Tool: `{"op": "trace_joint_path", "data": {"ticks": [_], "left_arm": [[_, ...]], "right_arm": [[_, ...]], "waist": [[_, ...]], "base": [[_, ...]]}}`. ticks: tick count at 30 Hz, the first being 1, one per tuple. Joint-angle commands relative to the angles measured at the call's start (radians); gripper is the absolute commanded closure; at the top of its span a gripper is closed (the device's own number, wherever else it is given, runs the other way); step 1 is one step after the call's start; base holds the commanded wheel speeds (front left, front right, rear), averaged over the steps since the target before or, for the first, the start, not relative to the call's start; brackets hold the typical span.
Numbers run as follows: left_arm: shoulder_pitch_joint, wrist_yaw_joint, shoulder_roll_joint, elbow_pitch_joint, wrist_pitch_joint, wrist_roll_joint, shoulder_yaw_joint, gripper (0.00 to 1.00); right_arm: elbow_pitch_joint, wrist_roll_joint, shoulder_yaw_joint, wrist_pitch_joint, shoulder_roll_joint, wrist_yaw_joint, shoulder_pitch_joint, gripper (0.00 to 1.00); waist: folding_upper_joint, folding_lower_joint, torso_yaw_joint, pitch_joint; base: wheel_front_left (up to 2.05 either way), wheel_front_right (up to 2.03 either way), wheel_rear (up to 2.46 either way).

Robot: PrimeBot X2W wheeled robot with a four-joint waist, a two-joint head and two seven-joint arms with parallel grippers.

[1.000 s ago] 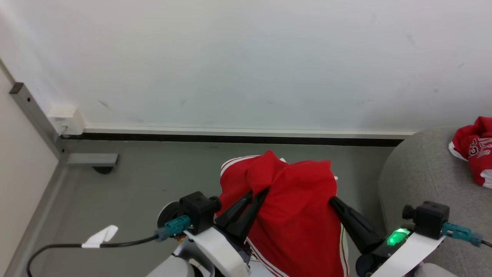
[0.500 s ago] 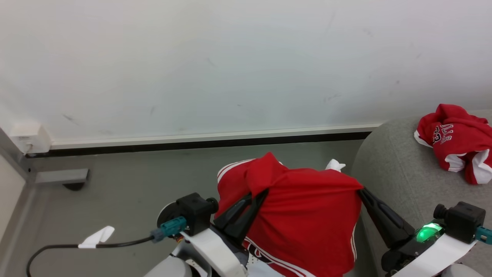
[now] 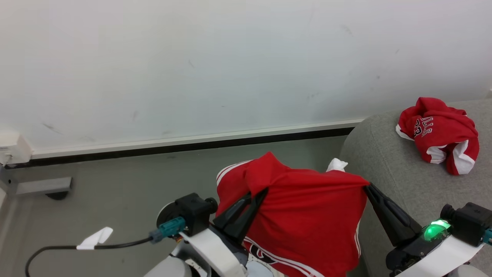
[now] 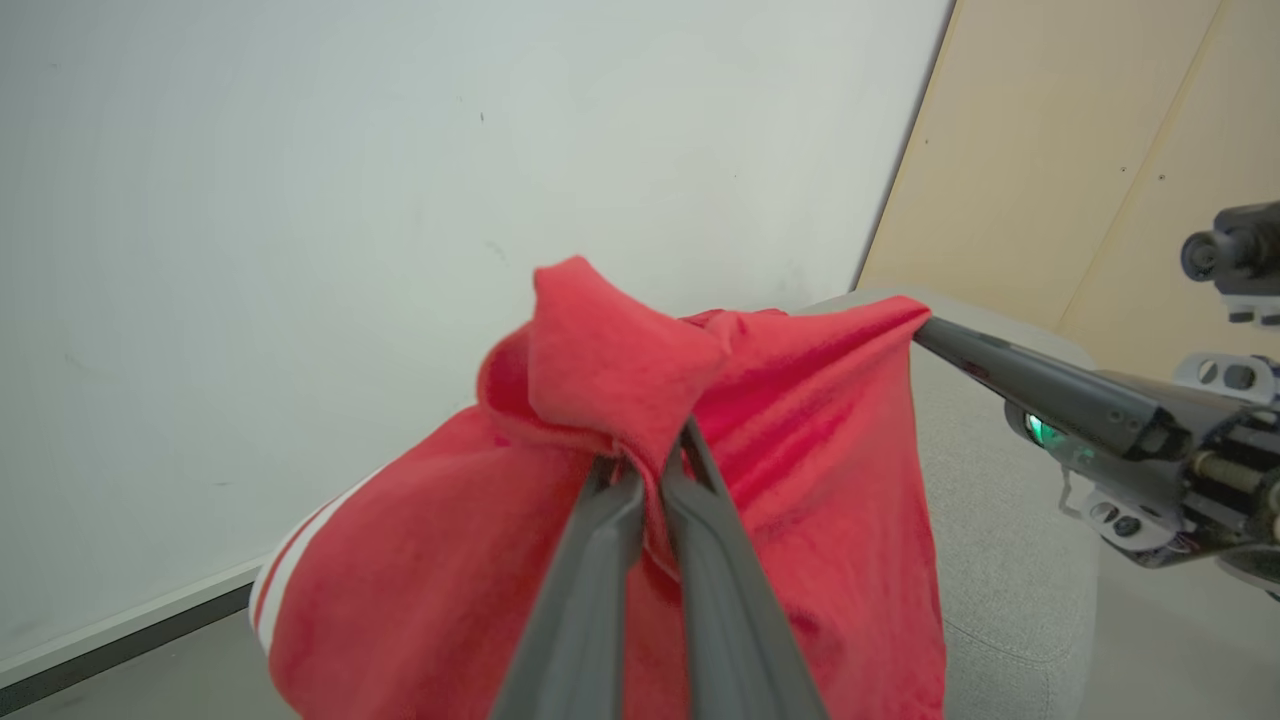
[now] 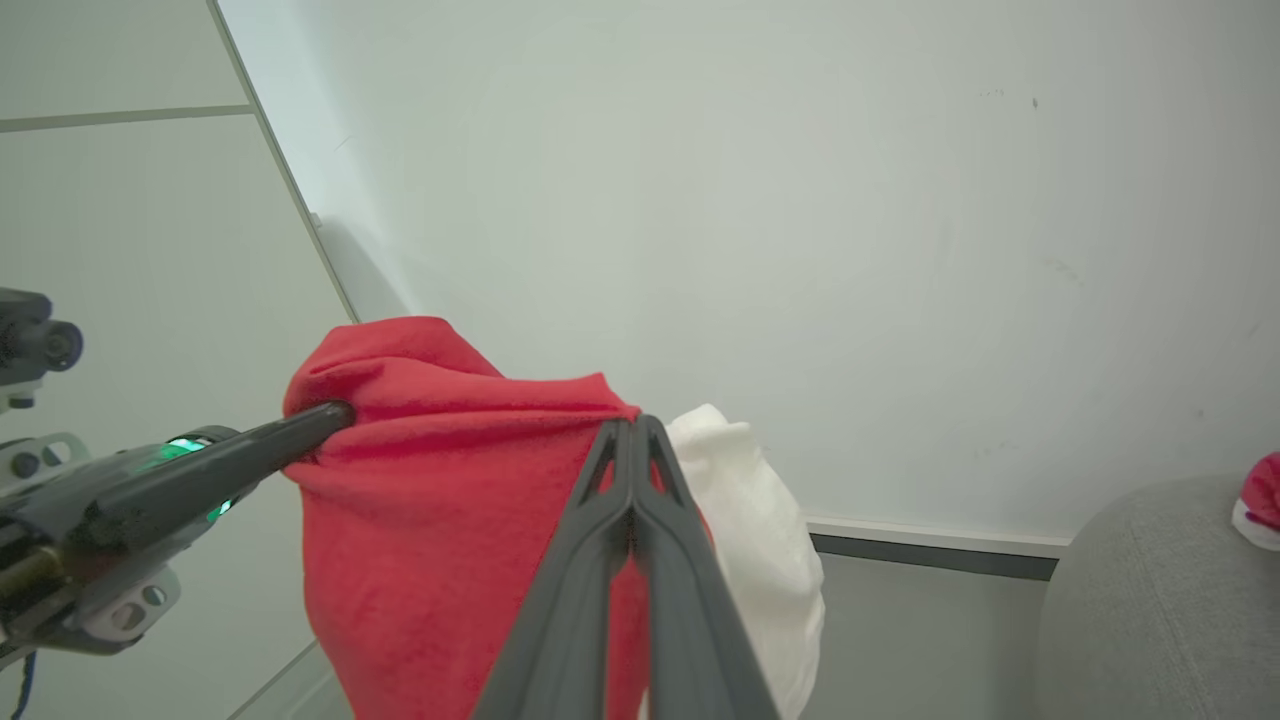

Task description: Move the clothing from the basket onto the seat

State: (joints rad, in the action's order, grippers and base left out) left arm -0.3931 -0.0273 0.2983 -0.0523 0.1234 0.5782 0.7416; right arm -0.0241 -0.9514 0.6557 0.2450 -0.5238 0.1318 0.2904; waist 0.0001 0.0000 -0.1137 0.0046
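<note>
Found red garment (image 3: 307, 219) pinched between left gripper (image 3: 258, 193) and right gripper (image 3: 367, 187). Logged red jersey (image 3: 438, 130) crumpled on grey seat (image 3: 384, 173)

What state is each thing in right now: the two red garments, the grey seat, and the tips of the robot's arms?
held garment: lifted, stretched between both arms, hanging beside the seat, not yet on it.
left end effector: shut, pinching the held garment's bunched edge.
right end effector: shut on the held garment's other edge.
lettered garment: crumpled, lying on the seat.
seat: carrying the lettered garment.
</note>
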Motion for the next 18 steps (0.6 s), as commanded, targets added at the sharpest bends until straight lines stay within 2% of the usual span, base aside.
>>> {"op": "trace_joint_path", "data": {"ticks": [1, 7, 8, 9, 18], "left_arm": [[-0.006, -0.004, 0.007, 0.004, 0.004, 0.005, -0.007, 1.0], [-0.012, 0.001, 0.01, 0.003, 0.001, 0.007, -0.002, 1.0], [-0.011, 0.003, 0.009, 0.003, 0.002, 0.012, -0.001, 0.92], [-0.007, 0.007, 0.006, 0.003, 0.004, 0.019, -0.002, 0.0], [-0.012, 0.01, 0.001, 0.004, 0.011, 0.012, 0.014, 0.0]], "right_arm": [[0.008, 0.01, -0.011, -0.004, 0.004, -0.002, -0.013, 0.99], [0.03, 0.037, -0.031, -0.018, 0.012, -0.002, -0.024, 1.0], [0.034, 0.042, -0.037, -0.016, 0.014, -0.002, -0.025, 1.0], [0.038, 0.045, -0.042, -0.016, 0.015, -0.002, -0.026, 1.0], [0.073, 0.085, -0.107, -0.027, 0.005, -0.002, -0.018, 1.0]], "waist": [[-0.0001, 0.0, -0.004, 0.002], [-0.0001, 0.0, -0.011, 0.009], [-0.0001, 0.0, -0.013, 0.009], [-0.0001, 0.0, -0.015, 0.01], [-0.0001, 0.0, -0.054, 0.017]], "base": [[0.0, 0.0, 0.0], [0.0, 0.0, 0.0], [0.0, 0.0, 0.0], [0.0, 0.0, 0.0], [0.0, 0.0, 0.0]]}}
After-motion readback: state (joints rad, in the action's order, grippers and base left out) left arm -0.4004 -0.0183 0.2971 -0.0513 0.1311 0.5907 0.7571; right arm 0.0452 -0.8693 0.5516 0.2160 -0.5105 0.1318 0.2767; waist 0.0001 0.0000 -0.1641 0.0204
